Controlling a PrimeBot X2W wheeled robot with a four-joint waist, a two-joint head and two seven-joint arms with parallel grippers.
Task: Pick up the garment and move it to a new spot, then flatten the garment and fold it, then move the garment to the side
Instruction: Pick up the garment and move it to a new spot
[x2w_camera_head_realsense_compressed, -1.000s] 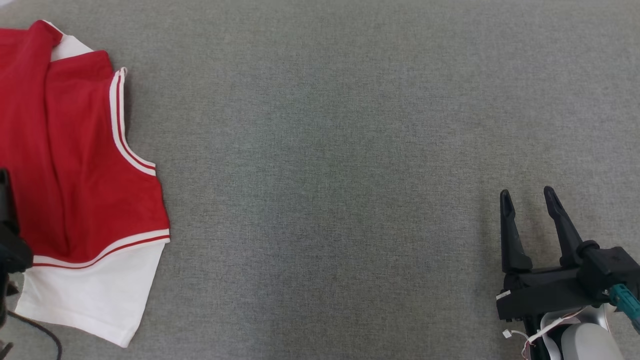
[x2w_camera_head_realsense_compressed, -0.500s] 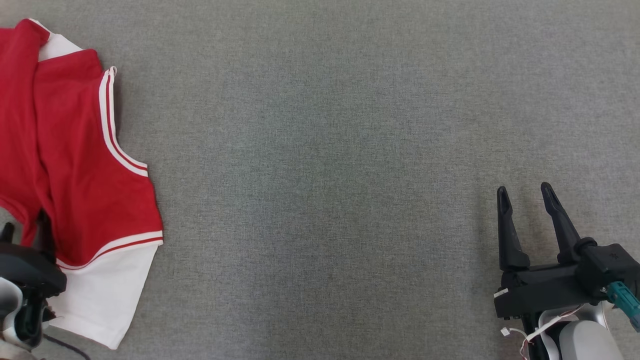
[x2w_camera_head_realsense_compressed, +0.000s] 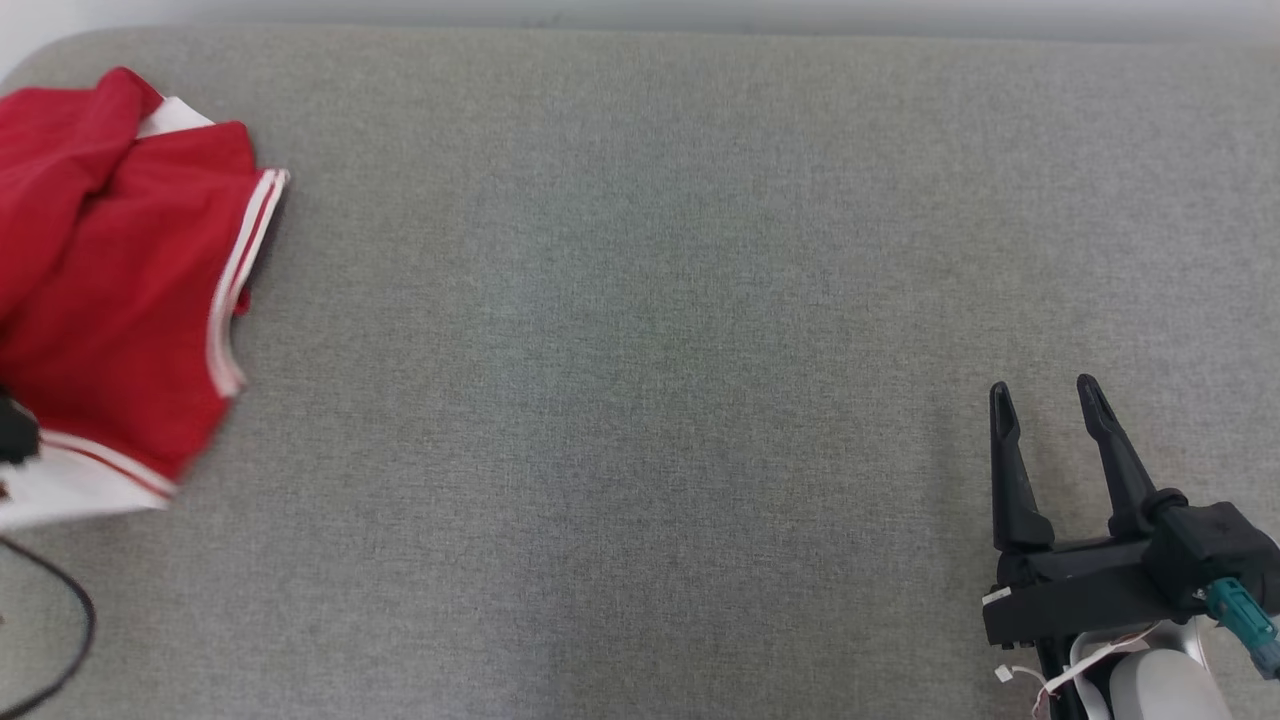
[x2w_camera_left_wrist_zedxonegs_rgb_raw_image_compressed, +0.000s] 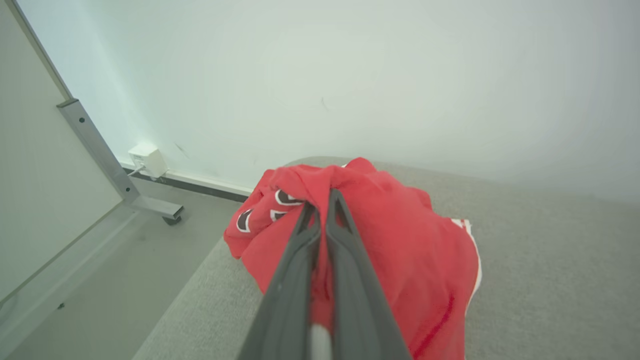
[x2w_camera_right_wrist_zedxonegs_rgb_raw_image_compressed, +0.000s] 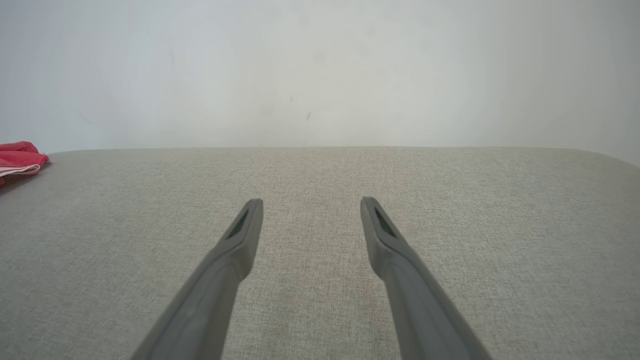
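1. Since half a second ago the garment (x2w_camera_head_realsense_compressed: 120, 300) has bunched up: its flat white hem is now crumpled at the frame's left edge. The head camera has tilted too, bringing the far edge of the worktop (x2w_camera_head_realsense_compressed: 640, 350) into view.
2. In the left wrist view the left pincer (x2w_camera_left_wrist_zedxonegs_rgb_raw_image_compressed: 322, 200) is clenched on a red fold and lifts it.
3. The garment lies at the upper left of the head view, partly raised and partly trailing on the worktop near its corner.
4. At lower right the right pincer (x2w_camera_head_realsense_compressed: 1044, 388) is released, fingers apart, idle over bare worktop.
5. My judgement: a lift is under way, and the cloth must clear the surface before it travels.
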